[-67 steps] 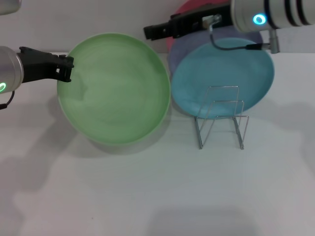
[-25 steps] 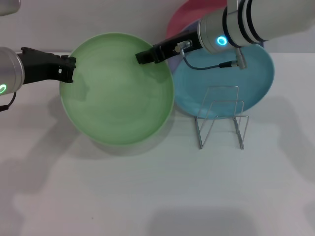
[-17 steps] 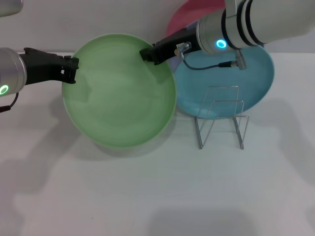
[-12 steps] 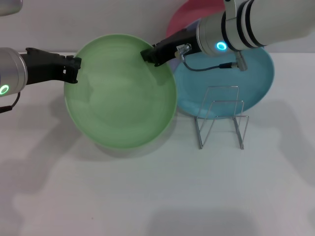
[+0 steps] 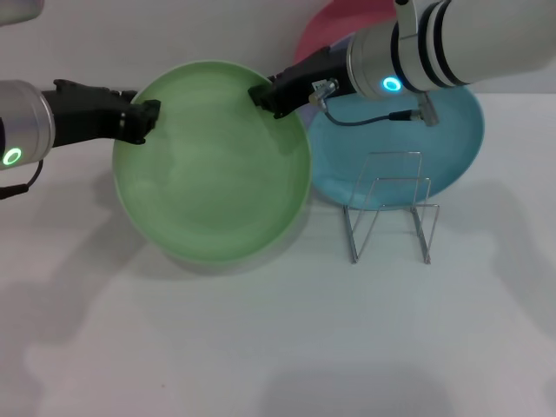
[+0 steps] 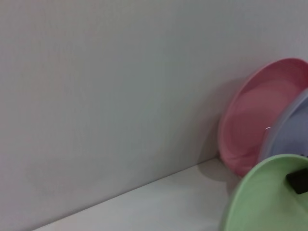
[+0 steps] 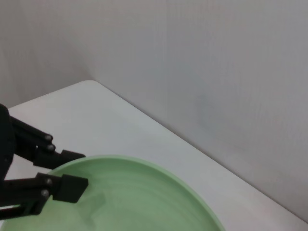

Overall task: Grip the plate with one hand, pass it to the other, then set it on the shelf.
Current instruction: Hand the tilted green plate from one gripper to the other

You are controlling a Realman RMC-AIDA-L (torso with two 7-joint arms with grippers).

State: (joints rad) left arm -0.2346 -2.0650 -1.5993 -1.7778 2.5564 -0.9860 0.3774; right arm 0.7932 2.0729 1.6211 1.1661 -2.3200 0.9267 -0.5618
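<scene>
The light green plate [image 5: 213,174] hangs tilted above the table, left of the wire shelf [image 5: 389,208]. My left gripper [image 5: 146,122] is at the plate's left rim; in the right wrist view [image 7: 72,171] its fingers stand apart, one on each side of the rim. My right gripper [image 5: 265,94] is shut on the plate's upper right rim. The plate also shows in the left wrist view [image 6: 269,192], where a dark finger [image 6: 298,180] of the right gripper sits on it, and in the right wrist view [image 7: 134,197].
A turquoise plate [image 5: 452,130] leans behind the shelf. A lavender plate [image 6: 288,134] and a pink plate [image 5: 326,26] lean on the back wall behind it. Bare white table lies in front of the shelf and the plate.
My right gripper came in from the right and closed on the plate's upper right rim. The plate drifted slightly right, then stopped. My left gripper slid farther in over the rim.
</scene>
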